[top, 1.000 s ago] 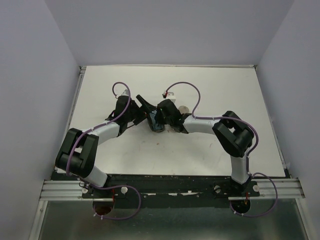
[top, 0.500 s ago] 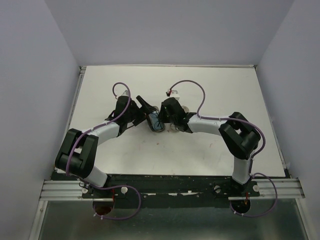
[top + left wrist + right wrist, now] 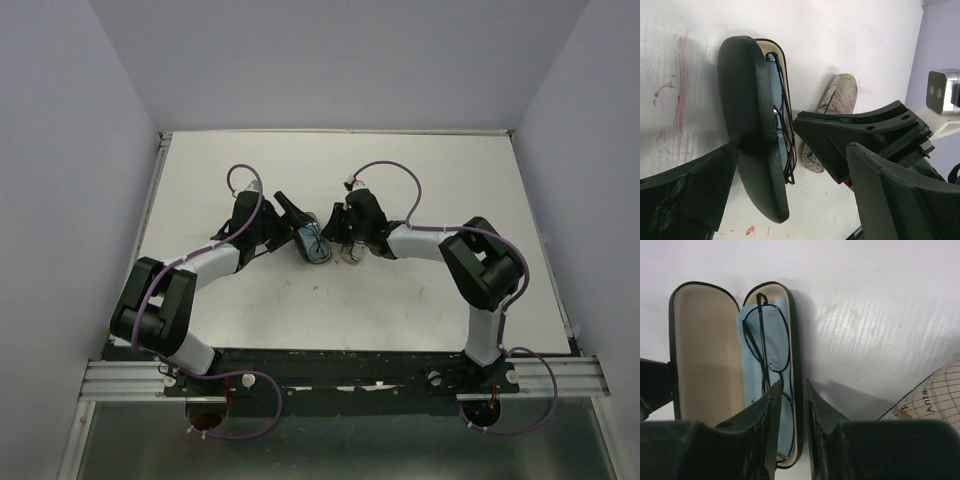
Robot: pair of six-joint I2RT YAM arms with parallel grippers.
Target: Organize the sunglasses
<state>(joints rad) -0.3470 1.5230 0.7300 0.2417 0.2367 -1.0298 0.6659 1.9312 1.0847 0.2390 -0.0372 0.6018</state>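
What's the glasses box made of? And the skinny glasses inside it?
The case looks like hard plastic or leatherette: matte black shell, smooth tan lining. The glasses seem to be thin dark metal wire, though that's unsure. The blue cloth under them looks like soft fabric.

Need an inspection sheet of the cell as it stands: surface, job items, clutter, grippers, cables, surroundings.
Surface: white table, red smears.
Job's things: dark-frame sunglasses folded inside the open black case, on a blue cloth; pink pair not seen.
Clutter: beige pouch lying beside the case.
Grippers: left gripper open, one finger against the lid's outside; right gripper over the case rim, fingers a narrow gap apart, grip cannot be told.
Cables: purple cables looped on both arms, no snag seen.
Surroundings: pale walls on three sides.
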